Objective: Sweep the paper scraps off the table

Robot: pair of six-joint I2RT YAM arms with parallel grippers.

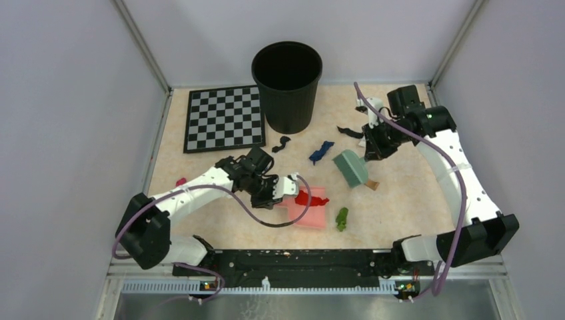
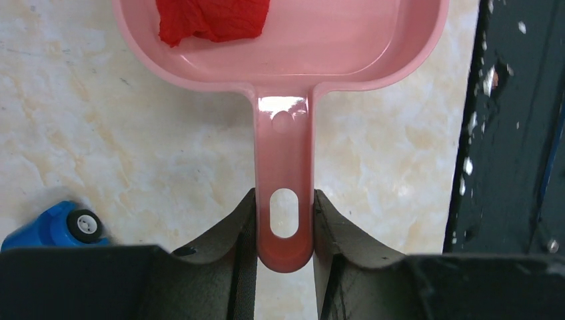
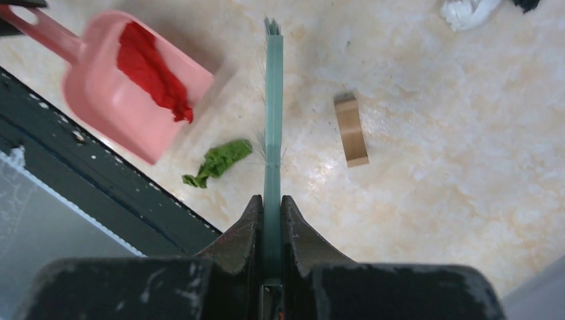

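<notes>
Paper scraps dot the peach marbled table mid-frame overhead; left gripper clamps the pink plastic dustpan, right gripper pinches the grey-green hand brush. Left wrist: red scrap in the pan (top edge). Right wrist: green scrap left of the bristles, tan scrap right.

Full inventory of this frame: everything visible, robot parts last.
round black plastic bin: 1, black, far middle
black-and-white checkerboard mat: 1, left of bin
pink plastic dustpan: 1, pink, near centre
grey-green hand brush: 1, right of centre
twisted paper scraps: 8 seen; red in dustpan; blue, green, two black, tan, pink, white on table
blue wheeled toy: 1, beside left pincer
marbled beige table: 1
left pincer: shut on dustpan handle
right pincer: shut on brush
</notes>
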